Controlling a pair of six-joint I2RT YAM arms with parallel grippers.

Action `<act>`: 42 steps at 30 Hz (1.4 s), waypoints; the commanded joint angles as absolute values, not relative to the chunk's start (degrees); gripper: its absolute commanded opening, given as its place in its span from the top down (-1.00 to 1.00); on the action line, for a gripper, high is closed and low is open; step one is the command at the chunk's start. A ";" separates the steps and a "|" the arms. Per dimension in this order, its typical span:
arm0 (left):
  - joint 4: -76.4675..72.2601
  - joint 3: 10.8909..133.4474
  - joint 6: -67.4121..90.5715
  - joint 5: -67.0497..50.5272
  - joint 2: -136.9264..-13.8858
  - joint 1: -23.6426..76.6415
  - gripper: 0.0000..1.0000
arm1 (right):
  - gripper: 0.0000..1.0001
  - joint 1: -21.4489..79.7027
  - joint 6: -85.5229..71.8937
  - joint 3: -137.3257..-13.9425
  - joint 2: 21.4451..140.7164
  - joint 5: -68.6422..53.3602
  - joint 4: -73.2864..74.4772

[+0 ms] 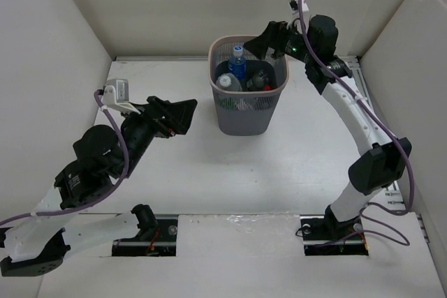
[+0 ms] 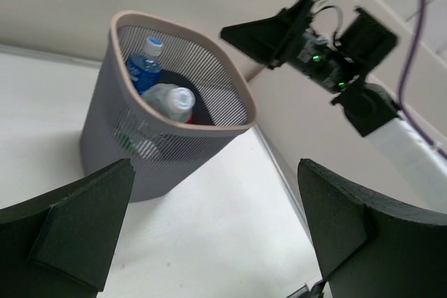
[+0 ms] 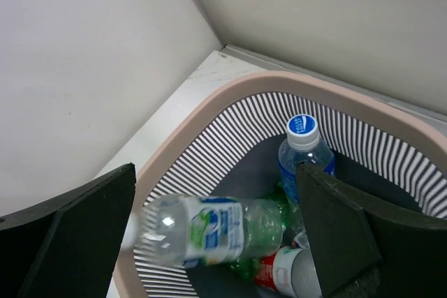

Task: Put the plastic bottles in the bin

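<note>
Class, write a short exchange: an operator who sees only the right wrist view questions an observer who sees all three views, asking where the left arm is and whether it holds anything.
Operator: My view only looks down into the bin. Where is the left gripper?
Observer: It hangs to the left of the bin, apart from it, over the table.
Operator: Is it carrying a bottle?
Observer: No. In the left wrist view its fingers stand wide apart with nothing between them.
</note>
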State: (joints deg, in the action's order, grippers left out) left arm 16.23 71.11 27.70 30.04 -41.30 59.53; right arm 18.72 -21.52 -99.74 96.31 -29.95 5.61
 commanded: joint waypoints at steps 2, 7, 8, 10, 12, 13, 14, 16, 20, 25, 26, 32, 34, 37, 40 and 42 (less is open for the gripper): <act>23.29 75.14 28.92 36.38 -42.80 59.50 -1.00 | -0.99 19.24 -17.58 -103.97 90.63 -22.43 12.44; 29.07 78.30 28.39 40.59 -43.33 59.50 -1.00 | -0.99 21.97 -15.91 -100.39 81.85 -4.18 22.58; 29.87 79.44 28.39 41.30 -43.33 59.50 -1.00 | -0.99 23.28 -15.91 -97.50 79.74 -1.87 23.54; 31.63 80.59 28.39 43.49 -43.33 59.50 -1.00 | -0.99 24.52 -15.91 -94.85 73.41 2.70 26.88; 34.01 82.08 27.86 44.56 -43.33 59.50 -1.00 | -0.99 26.27 -15.91 -92.39 69.63 8.94 31.34; 34.71 82.61 27.86 45.08 -42.63 59.50 -1.00 | -0.99 26.89 -15.91 -92.37 66.30 11.05 33.20; 36.11 82.62 27.86 45.70 -42.63 59.50 -1.00 | -0.99 27.42 -15.91 -91.68 64.62 14.64 34.96; 37.61 84.37 27.86 45.70 -40.70 59.50 -1.00 | -0.99 28.48 -16.44 -91.05 59.62 17.57 39.71; 42.62 86.74 29.00 47.10 -38.76 59.50 -1.00 | -0.99 29.18 -17.67 -88.77 52.23 21.62 46.13; 50.78 88.24 31.11 48.25 -35.26 59.50 -1.00 | -0.99 29.18 -18.90 -87.72 45.36 22.68 53.08; 51.58 88.24 31.90 48.25 -34.72 59.50 -1.00 | -0.99 29.18 -18.90 -87.71 44.31 22.07 54.74; 51.42 83.42 32.43 44.65 -29.28 59.50 -1.00 | -0.99 29.18 -18.90 -87.02 38.15 21.45 59.24; 50.81 80.95 32.43 43.78 -28.13 59.50 -1.00 | -0.99 29.18 -18.90 -86.31 36.75 21.45 59.85; 49.40 78.05 32.43 42.63 -26.37 59.50 -1.00 | -0.99 29.18 -18.90 -84.99 36.12 20.92 60.38; 49.39 76.82 32.43 42.63 -25.84 59.50 -1.00 | -0.99 29.18 -18.90 -84.47 35.60 20.30 60.38; 49.39 76.29 32.43 42.63 -25.84 59.50 -1.00 | -0.99 29.18 -18.90 -84.46 35.60 20.30 60.38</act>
